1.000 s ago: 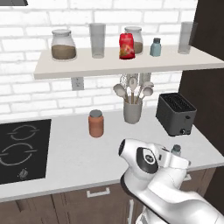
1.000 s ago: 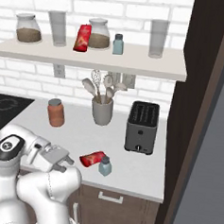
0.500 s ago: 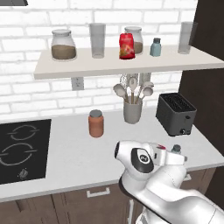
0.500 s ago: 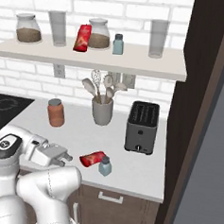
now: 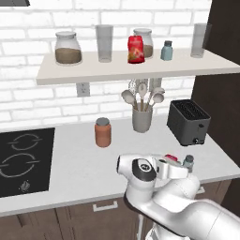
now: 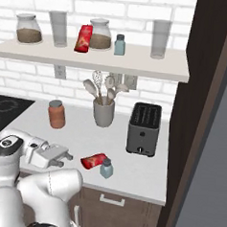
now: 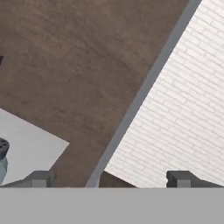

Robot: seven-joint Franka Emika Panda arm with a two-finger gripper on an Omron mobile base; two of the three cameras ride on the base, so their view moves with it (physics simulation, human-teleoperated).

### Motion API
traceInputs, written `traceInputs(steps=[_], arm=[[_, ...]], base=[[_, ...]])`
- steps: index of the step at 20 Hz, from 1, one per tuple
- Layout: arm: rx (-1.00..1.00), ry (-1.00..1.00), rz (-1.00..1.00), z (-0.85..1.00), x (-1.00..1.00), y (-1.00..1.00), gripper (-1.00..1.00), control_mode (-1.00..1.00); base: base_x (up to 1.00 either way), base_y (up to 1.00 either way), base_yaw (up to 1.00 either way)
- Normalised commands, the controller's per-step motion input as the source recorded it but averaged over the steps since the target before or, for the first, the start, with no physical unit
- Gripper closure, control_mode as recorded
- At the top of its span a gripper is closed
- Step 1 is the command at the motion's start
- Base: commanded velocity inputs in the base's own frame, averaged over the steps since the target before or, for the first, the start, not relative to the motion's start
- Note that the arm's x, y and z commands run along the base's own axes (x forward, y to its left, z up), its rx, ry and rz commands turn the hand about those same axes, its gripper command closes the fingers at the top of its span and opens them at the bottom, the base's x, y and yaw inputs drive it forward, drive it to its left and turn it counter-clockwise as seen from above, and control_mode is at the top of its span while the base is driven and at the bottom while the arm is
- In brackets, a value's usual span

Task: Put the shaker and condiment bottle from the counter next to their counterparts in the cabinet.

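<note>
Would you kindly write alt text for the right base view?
The open gripper reaches toward a red condiment bottle lying on the counter, beside an upright blue shaker. Their counterparts stand on the shelf above.

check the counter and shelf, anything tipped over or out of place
The red condiment bottle on the counter lies on its side near the front edge, beside the upright shaker. Its twin on the shelf, the red bottle, leans against a glass jar. Nothing spilled.

Red condiment bottle (image 6: 94,160) lies toppled (shaker (image 6: 106,168) upright beside) on counter
</note>
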Motion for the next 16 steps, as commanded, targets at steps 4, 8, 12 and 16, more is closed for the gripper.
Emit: traceInputs(steps=[4, 8, 12, 16], arm=[[-0.38, -0.28, 0.11, -1.0, 0.0, -0.3, -1.0, -1.0], [-0.45, -0.34, 0.11, -0.81, -0.02, -0.37, -1.0, -1.0], [-0.12, -0.16, 0.11, -0.3, 0.0, -0.26, -1.0, -1.0], [0.3, 0.0, 0.12, -0.08, 0.04, -0.88, -1.0, -1.0]], base=[[0.0, 0.0, 0.0], [0.0, 0.0, 0.0], [0.0, 0.0, 0.0], [0.0, 0.0, 0.0]])
